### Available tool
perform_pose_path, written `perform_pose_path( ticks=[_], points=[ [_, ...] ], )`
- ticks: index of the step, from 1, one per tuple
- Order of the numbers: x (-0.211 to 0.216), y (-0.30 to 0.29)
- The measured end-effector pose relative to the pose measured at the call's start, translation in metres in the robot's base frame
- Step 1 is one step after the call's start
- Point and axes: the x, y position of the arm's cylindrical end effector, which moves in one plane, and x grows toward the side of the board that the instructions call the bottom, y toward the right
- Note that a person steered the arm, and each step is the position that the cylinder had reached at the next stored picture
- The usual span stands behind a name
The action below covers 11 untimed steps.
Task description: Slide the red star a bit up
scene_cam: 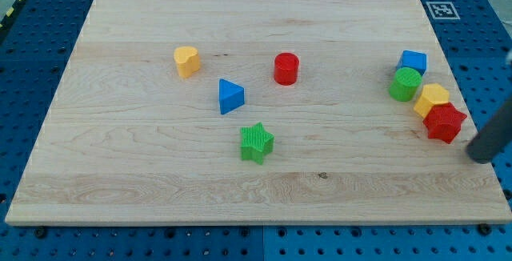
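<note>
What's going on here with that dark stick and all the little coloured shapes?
A robot arm is nudging blocks around a wooden board with a rod. My tip sits at the view's right edge, just right of and slightly below the red star, apparently not yet touching it. The star touches a yellow block in a cluster with a green cylinder and a blue block. The aim is sliding the star slightly up.

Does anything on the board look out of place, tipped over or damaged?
Nothing stands out. All blocks sit flat and whole on the board. The red star touches the yellow block near the view's right edge, and my tip is just right of it.
</note>
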Motion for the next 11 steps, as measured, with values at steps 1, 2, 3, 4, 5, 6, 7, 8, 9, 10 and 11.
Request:
perform_pose_path(
  ticks=[1,2,3,4,5,6,7,8,9,10,11],
  points=[
    [-0.001,0.044],
    [-0.002,0.035],
    [-0.002,0.018],
    [-0.003,0.017],
    [-0.015,0.001],
    [-0.019,-0.012],
    [-0.019,-0.024],
    [-0.02,-0.05],
    [-0.021,-0.063],
    [-0.023,-0.07],
    [-0.024,-0.071]
  ],
)
